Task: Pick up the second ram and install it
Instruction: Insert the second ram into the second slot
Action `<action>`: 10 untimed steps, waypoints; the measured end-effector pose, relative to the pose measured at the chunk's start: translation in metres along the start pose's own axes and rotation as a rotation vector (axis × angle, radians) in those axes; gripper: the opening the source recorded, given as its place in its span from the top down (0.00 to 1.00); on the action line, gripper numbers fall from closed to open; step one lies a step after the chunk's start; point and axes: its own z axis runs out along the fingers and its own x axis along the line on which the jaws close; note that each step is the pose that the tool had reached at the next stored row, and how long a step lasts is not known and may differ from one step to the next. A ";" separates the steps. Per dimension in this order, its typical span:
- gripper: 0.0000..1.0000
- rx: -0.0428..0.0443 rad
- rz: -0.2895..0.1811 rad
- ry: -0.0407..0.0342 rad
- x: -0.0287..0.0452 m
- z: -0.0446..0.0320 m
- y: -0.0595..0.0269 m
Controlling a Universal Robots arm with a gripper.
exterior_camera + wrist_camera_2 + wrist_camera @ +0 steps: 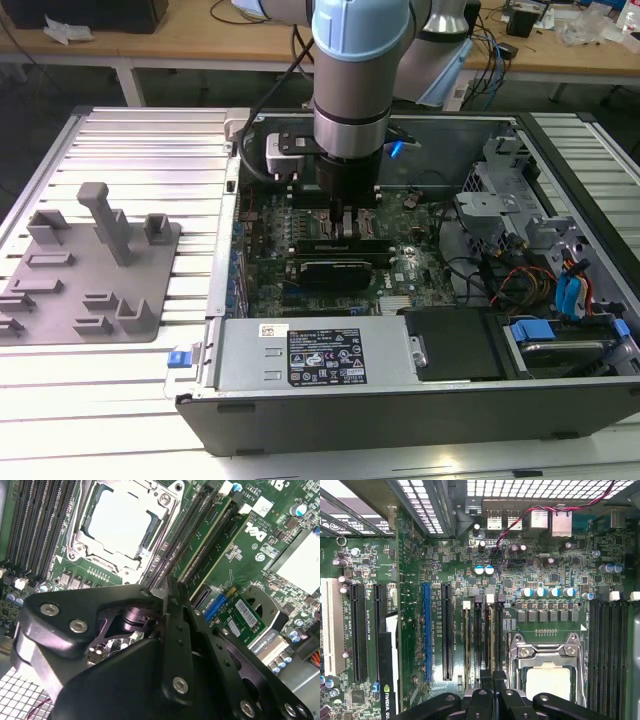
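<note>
Exterior view: gripper (pixel 347 222) lowered inside the open computer case (pixel 560 400), over the motherboard (pixel 400 270). Second wrist view: fingers (pixel 172 605) pressed together, gripping nothing visible, tips at the memory slots (pixel 200 540) beside the processor socket (pixel 122 522). Second ram: seated in a slot (pixel 207 547), probably.

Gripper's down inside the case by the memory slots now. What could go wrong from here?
1. The gripper is shut with its tips right at the memory slots, beside the processor socket; sideways drift could strike the socket frame.
2. I cannot tell whether a stick is seated; pushing down misaligned could strain a slot or its white latches.
</note>
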 end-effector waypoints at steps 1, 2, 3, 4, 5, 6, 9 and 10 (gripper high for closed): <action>0.91 0.0001 0.000 -0.0003 0.0000 0.0019 0.0000; 0.91 0.0001 0.000 -0.0001 0.0001 0.0027 0.0001; 0.91 0.0000 0.000 0.0000 0.0001 0.0027 0.0001; 0.91 0.0001 0.000 -0.0004 0.0001 0.0036 0.0001; 0.91 0.0001 0.000 -0.0002 0.0002 0.0048 0.0001; 0.91 0.0000 0.000 0.0000 0.0002 0.0048 0.0002; 0.91 0.0000 0.000 -0.0001 0.0002 0.0049 0.0002; 0.91 0.0002 0.000 -0.0004 0.0002 0.0050 0.0001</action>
